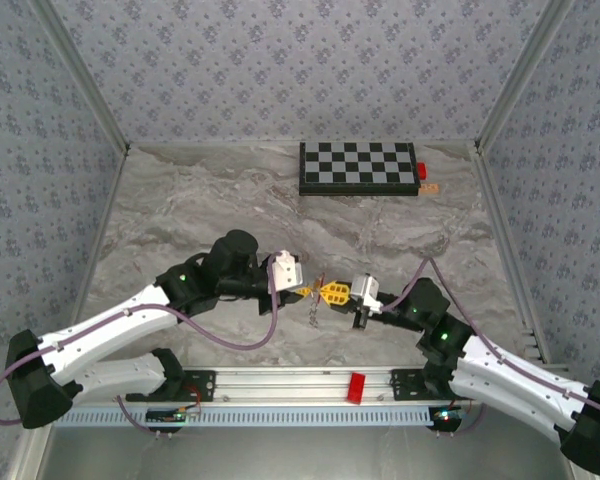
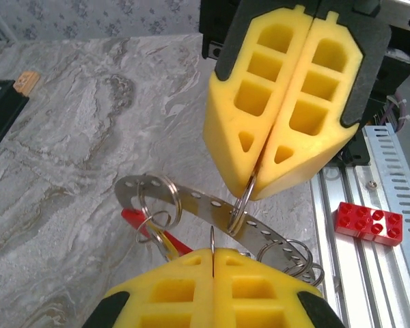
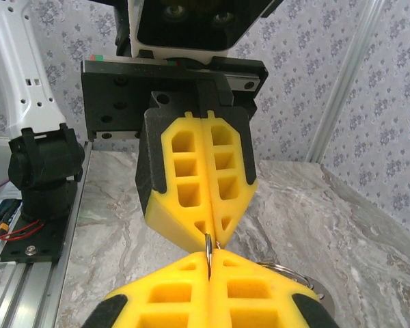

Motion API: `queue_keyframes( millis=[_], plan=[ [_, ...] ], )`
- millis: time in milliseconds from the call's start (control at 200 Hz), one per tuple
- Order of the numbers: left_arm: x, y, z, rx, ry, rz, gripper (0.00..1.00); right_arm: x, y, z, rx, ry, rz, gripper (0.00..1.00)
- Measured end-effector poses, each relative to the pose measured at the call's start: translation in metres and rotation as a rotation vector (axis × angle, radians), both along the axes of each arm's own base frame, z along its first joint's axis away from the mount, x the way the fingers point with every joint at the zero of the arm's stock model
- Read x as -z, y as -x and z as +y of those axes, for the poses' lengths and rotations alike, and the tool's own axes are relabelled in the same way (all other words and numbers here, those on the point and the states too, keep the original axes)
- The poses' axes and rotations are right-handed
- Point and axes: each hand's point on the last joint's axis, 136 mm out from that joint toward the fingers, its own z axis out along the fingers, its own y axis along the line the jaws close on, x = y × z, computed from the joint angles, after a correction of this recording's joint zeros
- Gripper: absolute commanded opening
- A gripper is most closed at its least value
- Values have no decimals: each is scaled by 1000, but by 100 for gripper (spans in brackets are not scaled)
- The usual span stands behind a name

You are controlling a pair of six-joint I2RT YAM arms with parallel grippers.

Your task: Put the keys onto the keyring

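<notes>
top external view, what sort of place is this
Probably a robot test cell: patterned panel walls box in a marble-look tabletop, a checkerboard lies at its far edge, and a metal rail lines the near edge.

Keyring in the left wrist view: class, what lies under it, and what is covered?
Under the keyring, bare marbled table shows. The left gripper, shut on it, covers whatever lies under the near end.
</notes>
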Motion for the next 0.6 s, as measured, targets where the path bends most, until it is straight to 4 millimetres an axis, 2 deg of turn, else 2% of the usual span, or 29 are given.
queue_keyframes(
  millis=[100, 365, 600],
  plan=[
    [2, 5, 1, 30, -3, -38, 0, 0, 1, 1, 5, 1, -19, 0],
    [-9, 9, 6, 55, 22, -111, 0, 2, 2, 2, 21, 11, -63, 0],
    [-4, 10, 7, 58, 12, -107, 0, 0, 2, 1, 37, 8, -87, 0]
  ],
)
